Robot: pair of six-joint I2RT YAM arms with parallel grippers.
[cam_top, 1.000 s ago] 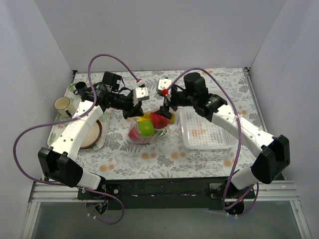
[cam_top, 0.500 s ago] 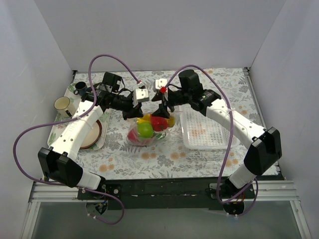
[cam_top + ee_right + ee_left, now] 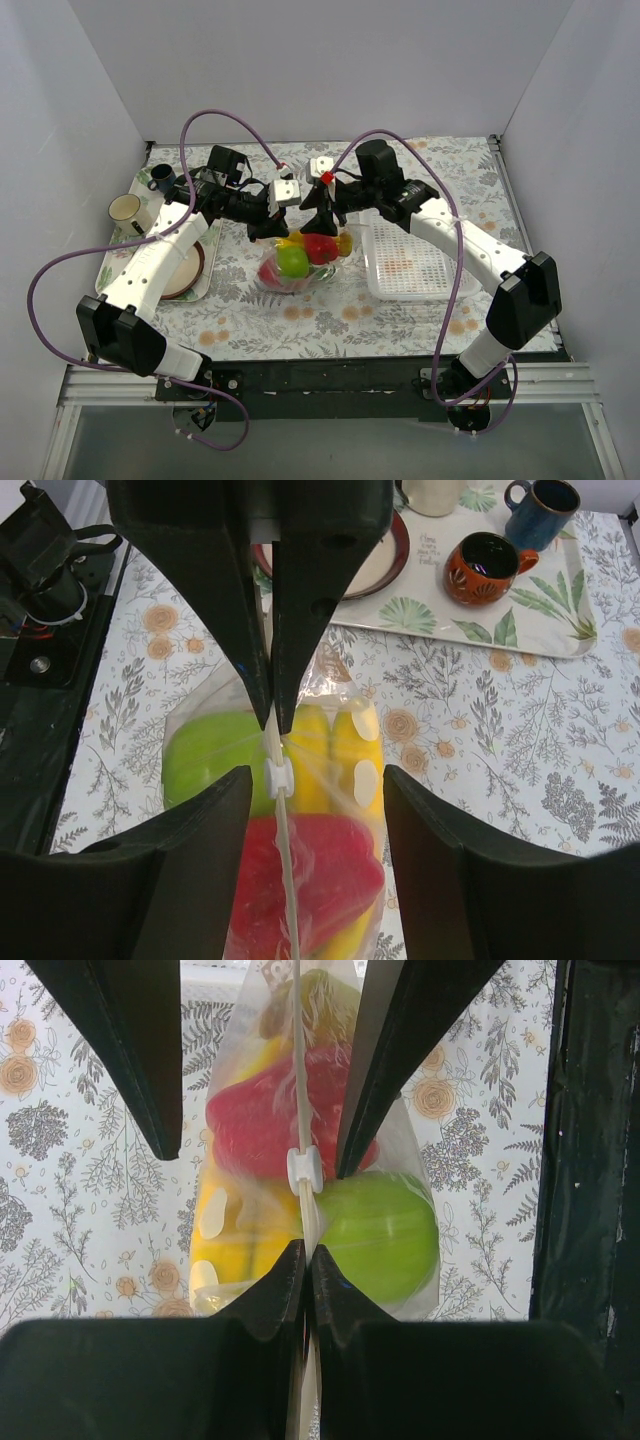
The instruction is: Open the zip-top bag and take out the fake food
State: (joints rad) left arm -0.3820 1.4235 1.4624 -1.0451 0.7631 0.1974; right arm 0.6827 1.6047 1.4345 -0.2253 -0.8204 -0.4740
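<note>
The zip-top bag [image 3: 300, 264] stands at the table's middle, zip strip up, with a white slider [image 3: 305, 1169] on the strip. Inside it show the fake food: a green apple [image 3: 385, 1235], a red pepper [image 3: 255, 1120] and a yellow banana [image 3: 235, 1240]. My left gripper [image 3: 307, 1255] is shut on the zip strip just beside the slider. My right gripper [image 3: 315, 780] is open and straddles the strip and slider [image 3: 278, 777] from the other side, touching nothing. The top view shows the left gripper [image 3: 278, 233] and the right gripper [image 3: 322, 225] meeting over the bag.
A white perforated basket [image 3: 415, 262] lies right of the bag. A tray [image 3: 560, 610] at the left holds an orange mug [image 3: 485, 565], a blue mug [image 3: 540, 500], a cream mug [image 3: 125, 209] and a brown-rimmed plate [image 3: 190, 265].
My right arm has swung left, bringing its open gripper over the bag's zip strip. The left gripper keeps its hold and has barely moved.
</note>
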